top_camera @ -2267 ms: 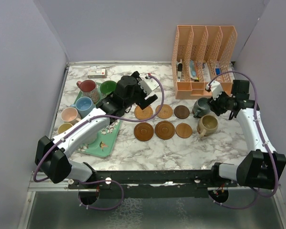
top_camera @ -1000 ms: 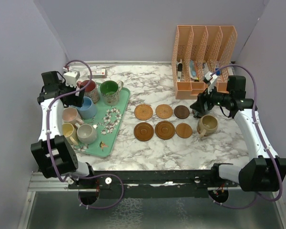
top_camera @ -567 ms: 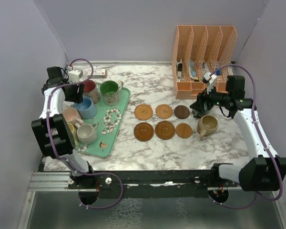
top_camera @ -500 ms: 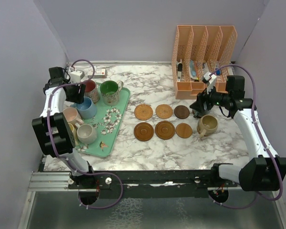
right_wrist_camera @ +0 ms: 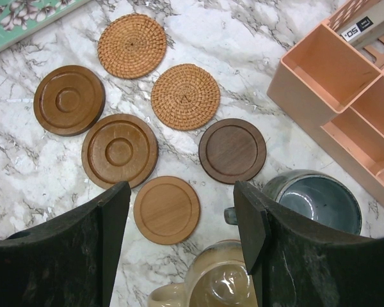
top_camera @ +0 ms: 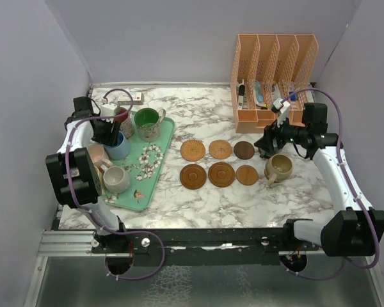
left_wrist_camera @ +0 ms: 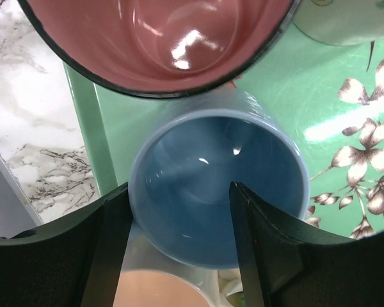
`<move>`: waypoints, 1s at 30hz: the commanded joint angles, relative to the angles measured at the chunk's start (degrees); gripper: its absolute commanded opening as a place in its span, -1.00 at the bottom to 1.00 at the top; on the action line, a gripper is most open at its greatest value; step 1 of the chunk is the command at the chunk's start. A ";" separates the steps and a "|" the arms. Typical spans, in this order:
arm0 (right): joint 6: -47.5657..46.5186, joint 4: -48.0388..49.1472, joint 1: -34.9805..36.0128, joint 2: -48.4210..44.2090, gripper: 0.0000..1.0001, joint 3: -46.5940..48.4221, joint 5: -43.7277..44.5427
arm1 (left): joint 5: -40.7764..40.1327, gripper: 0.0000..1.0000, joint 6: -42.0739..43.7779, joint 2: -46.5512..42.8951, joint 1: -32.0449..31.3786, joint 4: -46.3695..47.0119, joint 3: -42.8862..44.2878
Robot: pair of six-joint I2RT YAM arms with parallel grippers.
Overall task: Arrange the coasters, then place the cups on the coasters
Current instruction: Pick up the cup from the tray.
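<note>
Six coasters lie in two rows mid-table: two woven, one dark, two ringed, one plain. My right gripper hangs open above them, nothing between its fingers. Below it stand a grey-teal cup and a cream cup. On the green tray are red, green, blue, pink and pale grey cups. My left gripper is over the blue cup, jaws apart, the left finger at its outer wall and the right over its inside.
A peach desk organizer stands at the back right, close behind the right gripper. A small box lies at the back left by the wall. The left arm runs along the left wall beside the tray.
The left arm has swung from the table's middle to the tray's far-left corner, come down over the blue cup, and its jaws have narrowed. The right gripper has risen a little, shifted sideways and opened wider.
</note>
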 commanded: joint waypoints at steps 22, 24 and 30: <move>0.13 2.20 0.29 1.04 0.30 -0.86 0.62 | 12.41 0.28 -8.06 -13.18 -5.88 -2.07 -13.39; 0.14 2.17 0.27 1.15 0.30 -0.80 0.81 | 12.41 0.27 -8.87 -13.55 -7.05 -2.06 -13.44; -0.09 2.19 0.27 1.06 0.30 -0.86 1.20 | 10.87 0.23 -10.28 -13.39 -11.68 -2.09 -12.58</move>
